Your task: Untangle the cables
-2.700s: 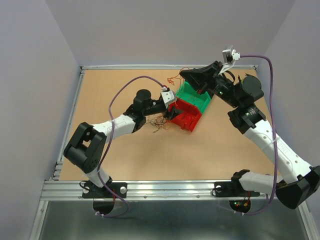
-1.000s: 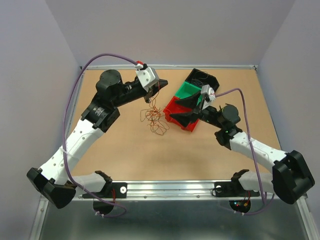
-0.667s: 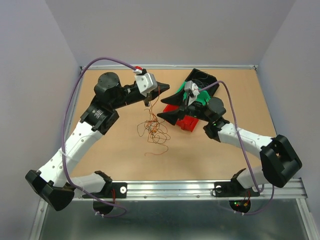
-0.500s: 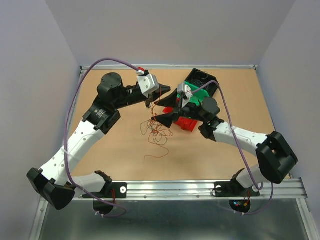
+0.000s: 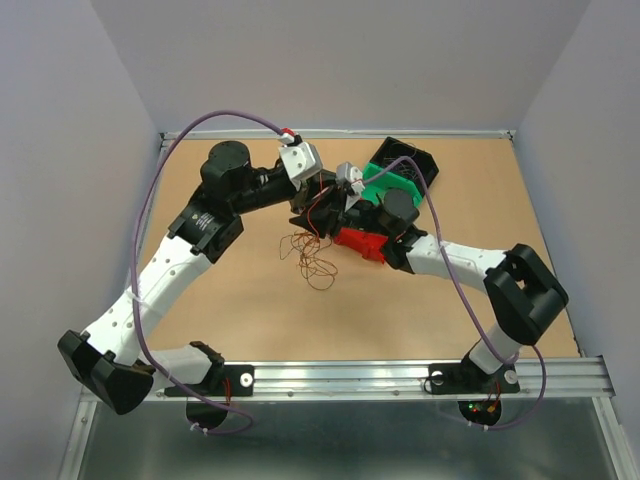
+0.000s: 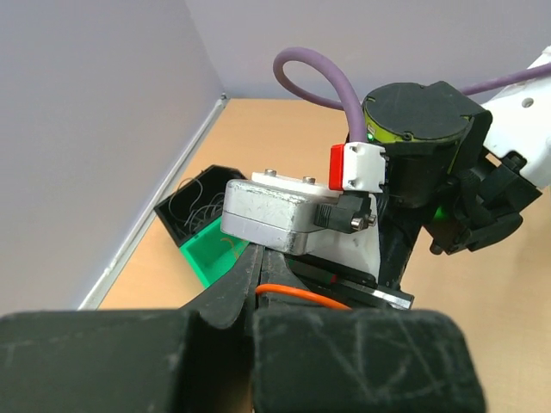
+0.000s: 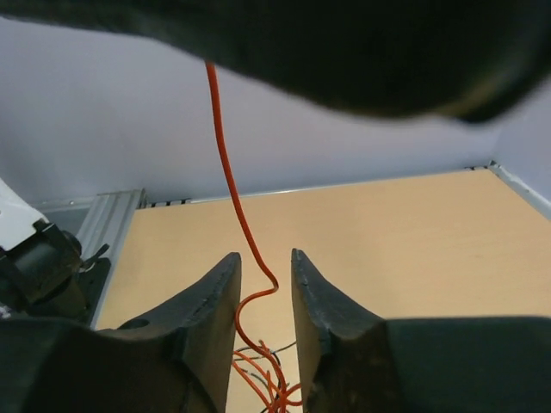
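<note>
We're teasing the cables (image 5: 312,258) apart: the left gripper (image 5: 305,203) pinches an orange strand (image 7: 225,172) aloft, the tangle hanging toward the table (image 5: 420,320). The right gripper (image 7: 265,260), fingers narrow, straddles it. Next, we likely clamp and draw away.

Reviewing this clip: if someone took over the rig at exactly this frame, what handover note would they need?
Left gripper: shut on the cables, holding an orange strand up above the table.
Right gripper: open, jaws on either side of that strand just below the left gripper, not pinching it yet.
Cables: most hang as one tangle, and its lower loops seem to rest on the table beside the red bin.
Done: a few thin wires lie in the black bin.
Left: pinch the strand, draw it out of the tangle, then separate the rest.
</note>
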Robot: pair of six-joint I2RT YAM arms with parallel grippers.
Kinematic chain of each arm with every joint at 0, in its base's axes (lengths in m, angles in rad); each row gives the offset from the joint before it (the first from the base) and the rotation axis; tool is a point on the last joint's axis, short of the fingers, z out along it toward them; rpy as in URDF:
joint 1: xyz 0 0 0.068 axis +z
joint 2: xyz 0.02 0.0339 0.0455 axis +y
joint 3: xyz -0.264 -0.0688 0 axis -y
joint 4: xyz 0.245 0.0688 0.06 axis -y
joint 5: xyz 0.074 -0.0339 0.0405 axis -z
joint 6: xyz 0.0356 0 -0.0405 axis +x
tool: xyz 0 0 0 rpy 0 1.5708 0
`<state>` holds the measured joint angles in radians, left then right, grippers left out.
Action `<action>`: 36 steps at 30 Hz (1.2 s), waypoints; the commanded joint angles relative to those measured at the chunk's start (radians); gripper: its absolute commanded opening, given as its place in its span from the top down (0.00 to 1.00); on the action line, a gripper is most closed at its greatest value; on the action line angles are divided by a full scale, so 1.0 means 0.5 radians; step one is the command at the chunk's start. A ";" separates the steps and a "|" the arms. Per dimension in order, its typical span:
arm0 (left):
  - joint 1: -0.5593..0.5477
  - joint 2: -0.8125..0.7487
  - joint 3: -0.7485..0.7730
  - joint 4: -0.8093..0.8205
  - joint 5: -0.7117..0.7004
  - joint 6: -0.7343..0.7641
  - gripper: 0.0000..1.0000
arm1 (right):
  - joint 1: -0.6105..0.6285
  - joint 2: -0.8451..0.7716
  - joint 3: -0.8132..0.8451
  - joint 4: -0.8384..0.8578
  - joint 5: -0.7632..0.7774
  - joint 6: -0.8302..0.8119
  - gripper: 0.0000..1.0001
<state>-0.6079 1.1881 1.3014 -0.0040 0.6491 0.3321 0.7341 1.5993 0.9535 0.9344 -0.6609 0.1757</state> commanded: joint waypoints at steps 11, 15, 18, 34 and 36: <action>-0.018 -0.204 0.667 0.244 -0.596 -0.139 1.00 | 0.099 0.697 -0.054 0.392 0.165 0.099 0.78; -0.018 -0.207 0.729 0.256 -0.798 -0.121 1.00 | 0.099 0.814 -0.143 0.604 0.196 0.170 0.76; -0.014 -0.210 0.689 0.266 -0.838 -0.100 1.00 | 0.099 0.811 -0.183 0.653 0.208 0.182 0.67; -0.018 -0.305 -0.077 0.428 -0.629 0.023 1.00 | 0.099 -0.247 -0.888 0.448 0.475 0.097 0.00; -0.021 -0.290 -0.139 0.453 -0.608 0.041 1.00 | 0.099 -0.418 -0.925 0.359 0.505 0.081 0.00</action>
<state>-0.6144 1.0607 1.2613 0.1291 0.3050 0.3283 0.7799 1.4994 0.5335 1.1542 -0.4526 0.2543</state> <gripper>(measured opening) 0.041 0.998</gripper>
